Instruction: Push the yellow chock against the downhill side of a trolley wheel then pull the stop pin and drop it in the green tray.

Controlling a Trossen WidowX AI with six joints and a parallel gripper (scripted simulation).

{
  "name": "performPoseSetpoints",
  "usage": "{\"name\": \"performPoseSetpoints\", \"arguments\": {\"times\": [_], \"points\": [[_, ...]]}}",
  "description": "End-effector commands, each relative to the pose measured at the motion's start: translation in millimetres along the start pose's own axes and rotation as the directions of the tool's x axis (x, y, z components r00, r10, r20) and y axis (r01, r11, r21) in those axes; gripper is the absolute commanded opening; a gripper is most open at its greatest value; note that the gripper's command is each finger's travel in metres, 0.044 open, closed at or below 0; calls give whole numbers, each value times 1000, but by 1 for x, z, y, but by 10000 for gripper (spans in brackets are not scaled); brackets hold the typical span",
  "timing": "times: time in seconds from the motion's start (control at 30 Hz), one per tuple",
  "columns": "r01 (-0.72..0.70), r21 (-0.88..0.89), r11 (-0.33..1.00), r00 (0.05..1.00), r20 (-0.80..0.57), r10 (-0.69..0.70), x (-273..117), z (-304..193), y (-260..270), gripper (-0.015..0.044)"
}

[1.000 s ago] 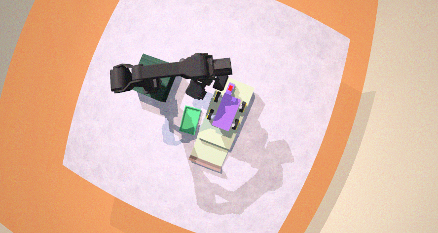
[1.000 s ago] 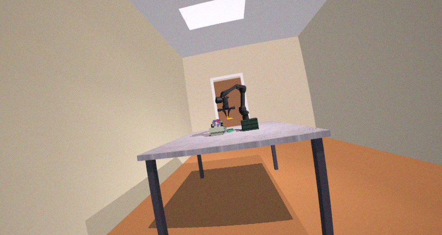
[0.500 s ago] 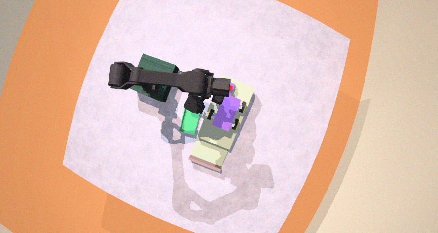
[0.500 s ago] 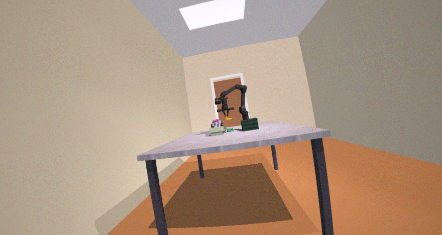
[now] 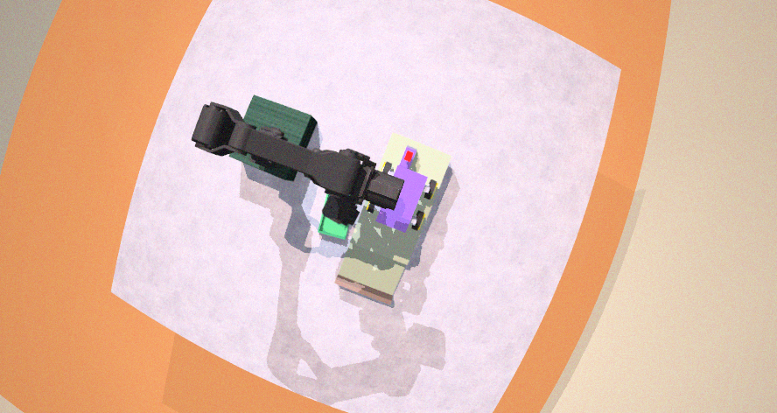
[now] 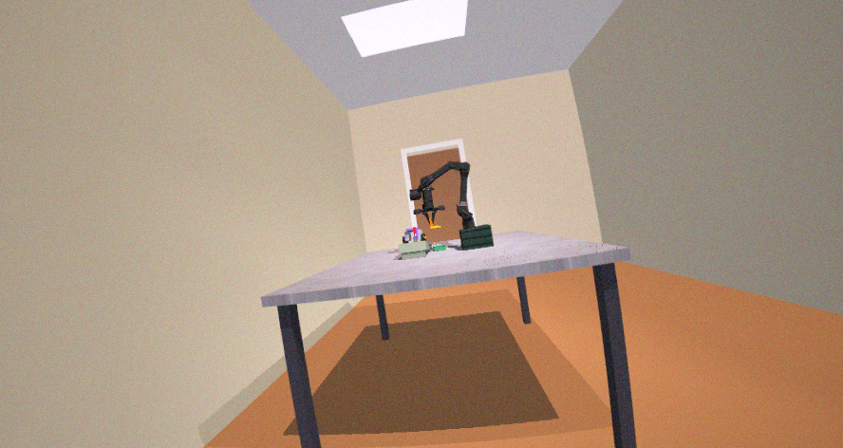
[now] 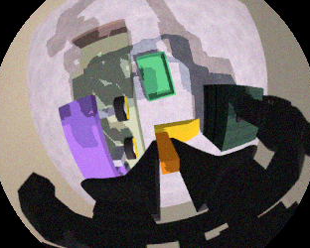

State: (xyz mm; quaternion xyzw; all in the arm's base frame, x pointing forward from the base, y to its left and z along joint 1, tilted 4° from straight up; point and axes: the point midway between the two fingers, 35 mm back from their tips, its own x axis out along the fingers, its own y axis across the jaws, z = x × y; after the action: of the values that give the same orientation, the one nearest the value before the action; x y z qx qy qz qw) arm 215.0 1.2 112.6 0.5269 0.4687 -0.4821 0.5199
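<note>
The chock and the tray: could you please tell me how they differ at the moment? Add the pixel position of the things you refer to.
The chock (image 6: 435, 227) (image 7: 181, 131) is yellow with an orange handle, while the tray (image 5: 333, 228) (image 6: 439, 248) (image 7: 156, 74) is green all over. The chock is held up in the claw (image 6: 431, 220) (image 7: 166, 149), whereas the tray sits on the table (image 5: 489, 138) (image 6: 531, 256). Neither touches the trolley (image 5: 411, 190) (image 6: 411, 233) (image 7: 84, 144).
</note>
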Motion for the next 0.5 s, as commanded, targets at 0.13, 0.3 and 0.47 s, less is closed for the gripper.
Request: {"name": "performPoseSetpoints", "arguments": {"times": [0.13, 0.3, 0.47], "points": [[1, -3, 1000, 1000, -2, -1, 2, 27, 6, 0], [1, -3, 1000, 1000, 0, -1, 4, 44, 8, 0], [1, -4, 1000, 1000, 2, -1, 6, 62, 10, 0]]}}
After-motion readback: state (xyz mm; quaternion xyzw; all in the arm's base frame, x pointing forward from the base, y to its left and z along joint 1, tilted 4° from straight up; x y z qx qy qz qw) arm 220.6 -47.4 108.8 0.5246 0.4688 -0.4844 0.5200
